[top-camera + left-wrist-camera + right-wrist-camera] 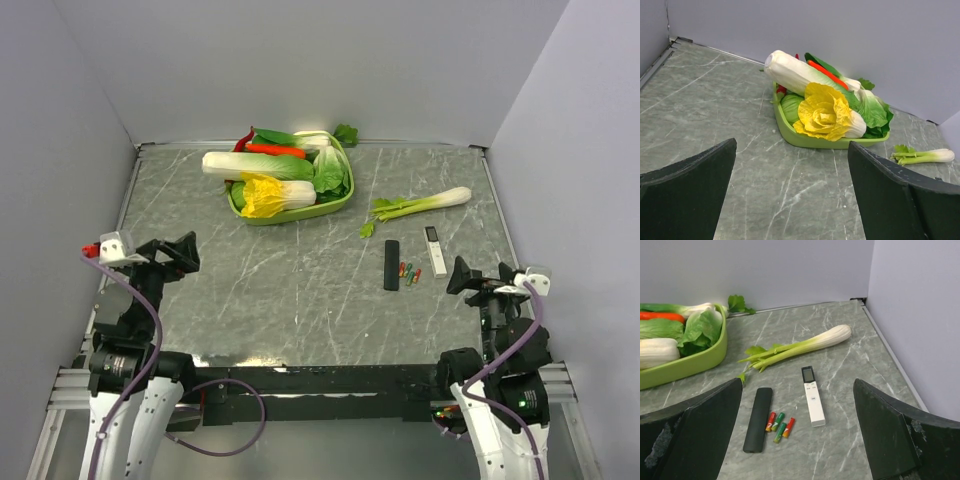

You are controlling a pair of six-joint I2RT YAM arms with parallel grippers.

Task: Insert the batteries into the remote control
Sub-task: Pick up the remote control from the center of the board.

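Your right gripper (pixel 466 275) hangs with its jaws spread wide and nothing between them. The remote control (pixel 758 419) lies flat on the surface (pixel 290 300) near it, ahead and toward its left finger, touching neither finger. The batteries (pixel 779 424) sit in a tight cluster just beside the remote control, between it and a slim white device (pixel 813 401) that lies roughly parallel to it. Beyond the remote control, toward the back wall, a celery stalk (pixel 800 346) lies slantwise, and farther back and to the left of it stands a green tray (pixel 290 217) heaped with vegetables. Your left gripper (pixel 180 252) is also spread wide and empty, well apart from the remote control on the opposite side of the surface. The right wrist view lets you count four batteries, red and green, while the top view gives only coloured specks. The left wrist view shows the tray and the celery's end, but not the remote control or batteries. You cannot tell which face of the remote control is up.
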